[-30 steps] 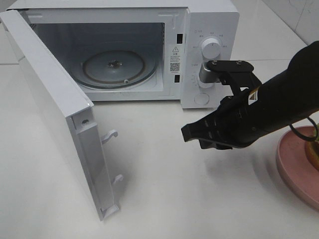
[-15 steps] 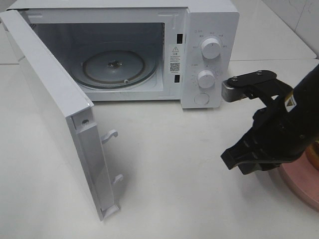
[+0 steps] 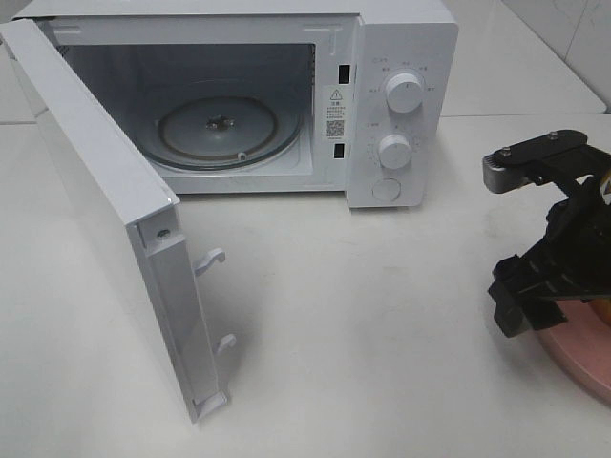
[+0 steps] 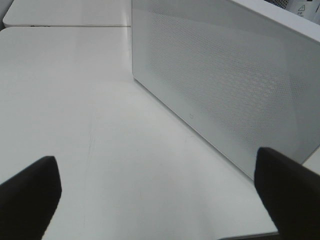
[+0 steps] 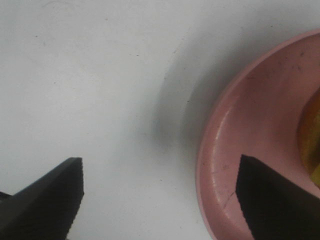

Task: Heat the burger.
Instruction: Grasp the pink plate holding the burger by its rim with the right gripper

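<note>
Nearest, at about four o'clock on the table point(image 3: 334, 334), the right gripper point(image 5: 160, 162) hangs over the rim of the pink plate point(image 5: 220, 165), jaws spread and empty. The burger point(image 5: 311, 135) sits on that plate, only a sliver showing. Closing this far off-centre could pinch the rim or shove the burger off. The left gripper point(image 4: 156, 160), also spread and empty, faces a meshed white panel, seemingly the open door point(image 3: 95, 191). Farthest, at twelve o'clock, the microwave point(image 3: 401, 38) carries a warning sticker point(image 3: 335, 113) with a square code. Its print and the dial markings are too small to read.

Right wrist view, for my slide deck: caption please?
Open right gripper hovers at the pink plate rim, the burger edge just in view.
</note>
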`<state>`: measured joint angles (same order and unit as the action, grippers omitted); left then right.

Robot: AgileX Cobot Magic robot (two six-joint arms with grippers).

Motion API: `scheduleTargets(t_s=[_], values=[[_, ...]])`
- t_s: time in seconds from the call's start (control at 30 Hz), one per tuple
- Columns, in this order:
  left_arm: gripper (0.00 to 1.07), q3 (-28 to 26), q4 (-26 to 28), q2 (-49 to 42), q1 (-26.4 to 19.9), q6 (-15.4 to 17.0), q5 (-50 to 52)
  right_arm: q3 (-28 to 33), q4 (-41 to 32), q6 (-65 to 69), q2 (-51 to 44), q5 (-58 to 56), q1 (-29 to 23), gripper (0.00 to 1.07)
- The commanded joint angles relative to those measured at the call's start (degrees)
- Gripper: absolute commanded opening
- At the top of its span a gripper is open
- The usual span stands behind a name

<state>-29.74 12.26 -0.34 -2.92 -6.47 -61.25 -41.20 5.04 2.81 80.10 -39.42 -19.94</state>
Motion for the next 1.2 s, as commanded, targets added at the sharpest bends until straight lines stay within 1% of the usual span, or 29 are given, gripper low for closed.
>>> scheduleTargets(t_s=[0.03, 0.07, 0.17, 0.43, 0.8, 1.2], values=[[0.98, 0.1, 0.1, -0.3, -0.2, 0.1, -0.1, 0.1, 1.9, -0.6, 0.2, 2.3, 2.8, 0.84], [0.98, 0.1, 0.1, -0.3, -0.2, 0.1, -0.1, 0.1, 1.9, -0.6, 1.0, 3.1, 4.2, 0.84], [0.98, 0.1, 0.1, -0.3, -0.2, 0.1, -0.1, 0.1, 1.9, -0.6, 1.5, 3.5, 4.8, 0.84], [0.98, 0.1, 0.1, -0.3, -0.2, 0.1, -0.1, 0.1, 2.2, -0.1, 7.5, 6.9, 8.3, 0.81], [0.98, 0.1, 0.1, -0.3, -0.2, 0.1, -0.1, 0.1, 4.1, 1.9, 15.4, 11.1, 8.6, 0.79], [0.98, 0.1, 0.1, -0.3, -0.2, 0.1, -0.1, 0.1, 4.9, 2.9, 20.1, 15.7, 8.6, 0.76]])
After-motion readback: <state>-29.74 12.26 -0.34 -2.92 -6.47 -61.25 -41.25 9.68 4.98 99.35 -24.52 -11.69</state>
